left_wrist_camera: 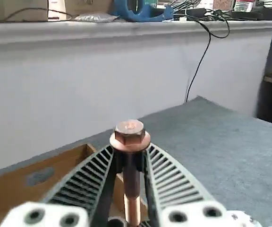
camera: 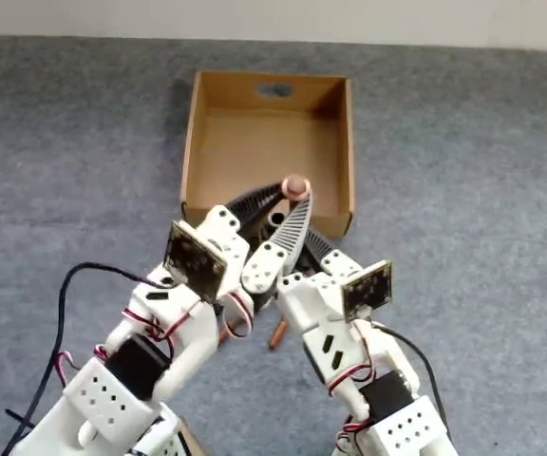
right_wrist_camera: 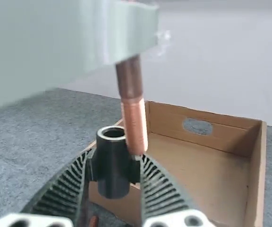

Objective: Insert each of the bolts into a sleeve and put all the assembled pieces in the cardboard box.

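My left gripper (left_wrist_camera: 131, 153) is shut on a copper bolt (left_wrist_camera: 130, 133) just under its hex head, with the shaft hanging down. In the high view that bolt's head (camera: 295, 185) shows above the box's near wall, held at the tips of my left gripper (camera: 292, 201). My right gripper (right_wrist_camera: 113, 161) is shut on an upright black sleeve (right_wrist_camera: 111, 163) with its bore facing up. The bolt's threaded end (right_wrist_camera: 135, 127) hangs right beside the sleeve's rim, outside the bore. From above, my right gripper (camera: 319, 247) sits under the left one, but the sleeve's rim still shows.
The open cardboard box (camera: 190, 142) stands just beyond both grippers, its inside bare (right_wrist_camera: 211, 161). A second copper bolt (camera: 278, 333) lies on the grey mat between the arms. A black cable (camera: 65, 294) runs along the left arm.
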Available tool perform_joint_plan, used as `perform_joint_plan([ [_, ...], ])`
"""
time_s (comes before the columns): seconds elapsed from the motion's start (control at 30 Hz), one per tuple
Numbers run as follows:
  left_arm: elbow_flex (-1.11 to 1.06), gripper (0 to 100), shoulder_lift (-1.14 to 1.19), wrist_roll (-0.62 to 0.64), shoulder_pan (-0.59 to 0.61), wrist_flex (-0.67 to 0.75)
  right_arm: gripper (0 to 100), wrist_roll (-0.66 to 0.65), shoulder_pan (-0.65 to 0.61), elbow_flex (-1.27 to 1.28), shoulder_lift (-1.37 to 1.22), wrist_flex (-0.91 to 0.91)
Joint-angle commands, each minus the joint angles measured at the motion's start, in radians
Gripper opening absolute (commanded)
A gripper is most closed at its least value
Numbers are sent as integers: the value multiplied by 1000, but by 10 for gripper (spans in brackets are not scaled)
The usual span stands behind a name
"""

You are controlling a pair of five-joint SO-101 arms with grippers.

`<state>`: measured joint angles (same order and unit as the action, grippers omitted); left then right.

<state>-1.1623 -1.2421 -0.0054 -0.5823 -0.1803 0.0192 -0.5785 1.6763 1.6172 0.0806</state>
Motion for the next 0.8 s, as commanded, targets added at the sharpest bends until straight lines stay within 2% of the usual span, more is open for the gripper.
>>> perform_joint_plan([
  [0.0, 10, 8, -12, -43, -7, 43, 5, 3, -1, 139, 13, 2],
  [0.17, 12, 8, -12, -43, 2, 44, 5, 3, -1, 139, 13, 2],
  [0.3, 8, 8, -12, -38, 90, 44, 5, 3, -1, 139, 13, 2],
  [0.4, 7, 8, -12, -38, 110, 43, 5, 3, -1, 139, 13, 2],
  [0.63, 2, 8, -19, -37, 77, 37, 5, 3, -1, 139, 13, 2],
  [0.77, 30, 8, -22, -37, 18, -54, 5, 3, -1, 139, 13, 2],
])
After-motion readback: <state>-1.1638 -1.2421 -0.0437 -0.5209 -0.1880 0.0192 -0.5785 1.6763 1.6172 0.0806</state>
